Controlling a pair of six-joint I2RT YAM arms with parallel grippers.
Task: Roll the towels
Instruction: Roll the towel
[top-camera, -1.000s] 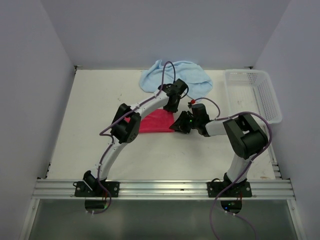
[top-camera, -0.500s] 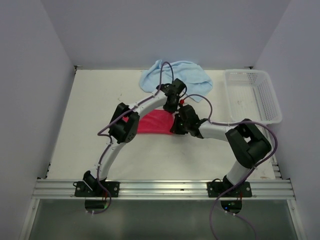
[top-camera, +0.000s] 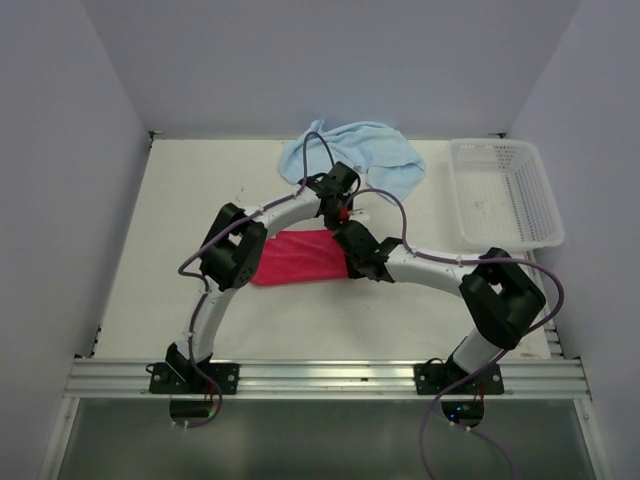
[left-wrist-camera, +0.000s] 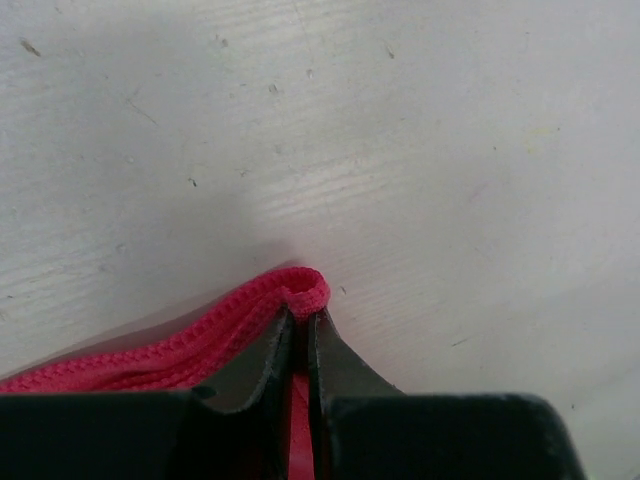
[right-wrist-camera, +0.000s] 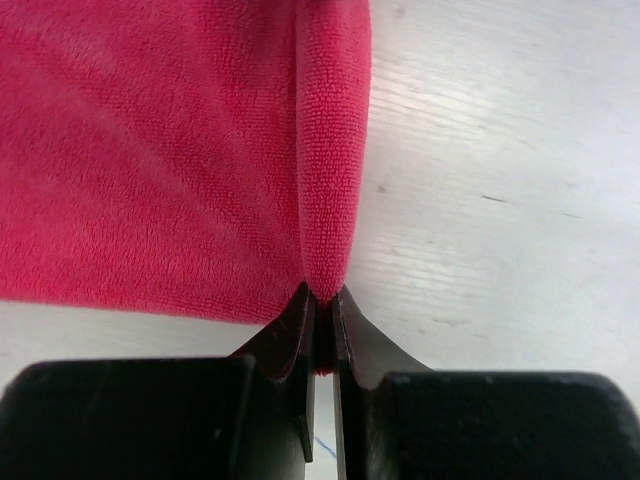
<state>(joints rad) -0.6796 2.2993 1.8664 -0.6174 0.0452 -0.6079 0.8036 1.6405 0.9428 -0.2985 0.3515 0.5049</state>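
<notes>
Step in hand: start of the roll on the red towel, blue towel not yet touched

Red towel lies flat mid-table, between the two arms. Blue towel is crumpled at the far edge, well apart from the red one. Basket sits far right and looks empty

Left gripper is closed, pinching the red towel at a corner; a little loop of hem bulges just past the tips. From the top view this looks like the far right corner, left gripper right above it

Right gripper is closed too, nipping the red towel at the near end of its right edge. That edge is already folded over into a narrow rounded lip lying along the cloth. In the top view the right gripper sits at the towel's near right corner

So both ends of one edge are held, and the first turn is barely formed

Next move, as I judge it: pull the held edge a little toward the near side, both arms in step, then open the right gripper. Thin pinches may slip, and uneven travel would skew the roll
</notes>
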